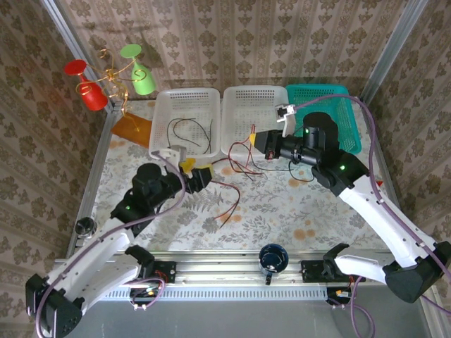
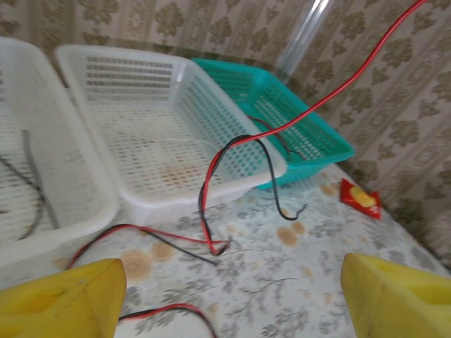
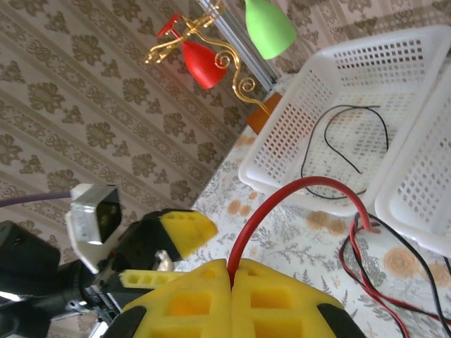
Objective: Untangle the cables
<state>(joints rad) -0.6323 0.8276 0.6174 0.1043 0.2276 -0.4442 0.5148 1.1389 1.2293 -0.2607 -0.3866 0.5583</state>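
1 red cable (image 3: pixel 310 180) is pinched in the right end effector (image 3: pixel 231 271); the left end effector (image 2: pixel 229 282), wide and empty, faces the cables (image 2: pixel 206 211) lying ahead toward the desk's (image 1: pixel 296 211) far edge.

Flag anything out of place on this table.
Red and black cables lie tangled on the table before the middle white basket. A small red packet lies loose beside the teal basket, unrelated to the cables.
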